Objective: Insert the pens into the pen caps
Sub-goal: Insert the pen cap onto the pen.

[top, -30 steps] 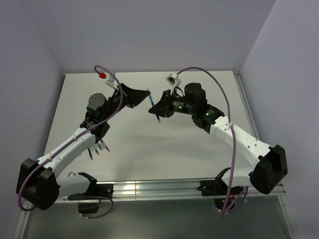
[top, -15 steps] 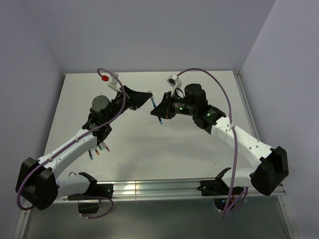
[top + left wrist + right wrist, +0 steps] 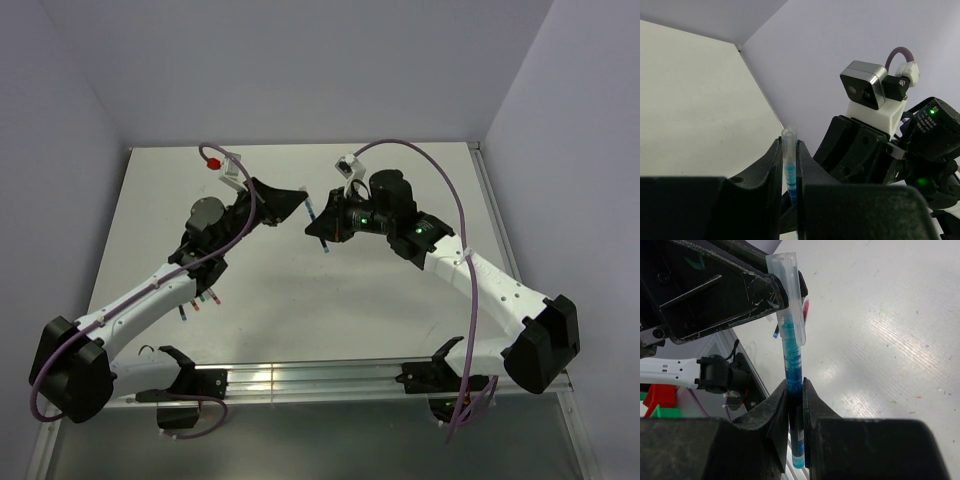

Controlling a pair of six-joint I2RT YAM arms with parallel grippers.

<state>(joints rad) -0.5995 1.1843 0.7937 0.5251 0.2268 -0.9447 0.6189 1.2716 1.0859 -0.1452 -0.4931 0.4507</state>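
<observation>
Blue ink shows through the body of the blue pen (image 3: 794, 375), which the right gripper (image 3: 795, 385) pinches low on the barrel, with both fingers pressed against it. In the right wrist view the pen rises from 6 o'clock toward 12 o'clock. Its upper part sits inside a translucent pen cap (image 3: 785, 285), and the blue shows through the cap's wall.

The left gripper (image 3: 788, 150) is clamped on that cap. In the right wrist view one of its black fingers (image 3: 725, 290) reaches in from 10 o'clock and lies against the cap's side. In the left wrist view the cap stands upright between the two finger pads, its open rim poking just above them and blue visible lower down in the tube. The right arm's wrist camera (image 3: 865, 87) sits at about 2 o'clock from the cap.

From above, the two grippers meet tip to tip over the white table (image 3: 400, 290), toward 12 o'clock from its middle, and the pen hangs between them. A few loose pens (image 3: 196, 304) lie on the table at about 8 o'clock, partly under the left arm and well apart from the grippers.
</observation>
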